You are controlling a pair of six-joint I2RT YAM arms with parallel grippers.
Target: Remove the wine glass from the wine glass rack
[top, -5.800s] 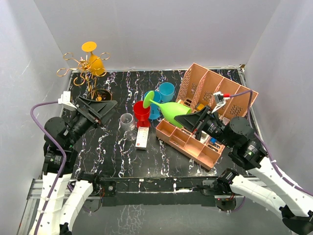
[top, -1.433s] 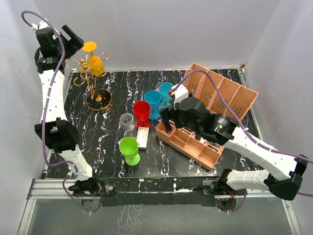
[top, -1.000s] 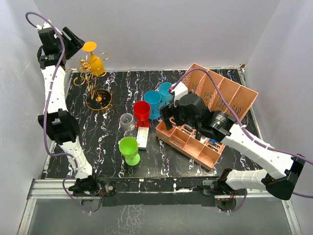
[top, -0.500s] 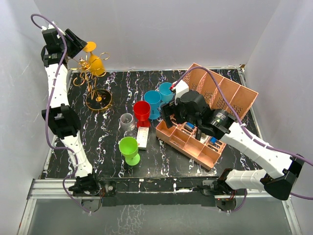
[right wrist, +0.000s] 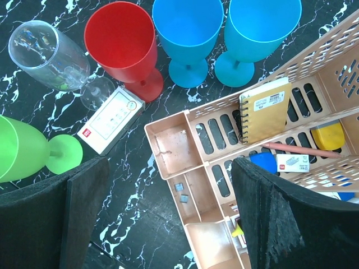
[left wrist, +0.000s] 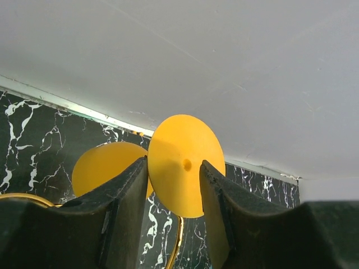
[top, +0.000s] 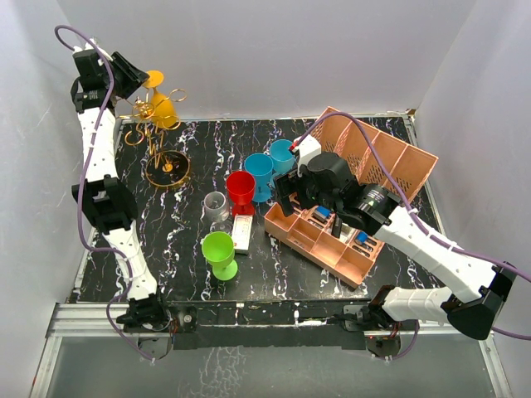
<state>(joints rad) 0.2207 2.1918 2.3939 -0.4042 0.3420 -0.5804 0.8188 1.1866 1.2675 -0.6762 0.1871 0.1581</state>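
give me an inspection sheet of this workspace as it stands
surface: black marbled table top
job's things: yellow wine glass hangs upside down on gold wine glass rack
clutter: green glass, red glass, two blue glasses, clear glass, white box, pink organizer
grippers: left gripper open, jaws either side of the yellow glass's foot; right gripper open, empty, above the organizer
cables: purple cables loop off both arms
surroundings: white walls

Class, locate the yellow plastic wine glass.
Top view, far-left corner: the yellow wine glass hangs inverted on the gold wire rack, foot at the left gripper's fingertips.
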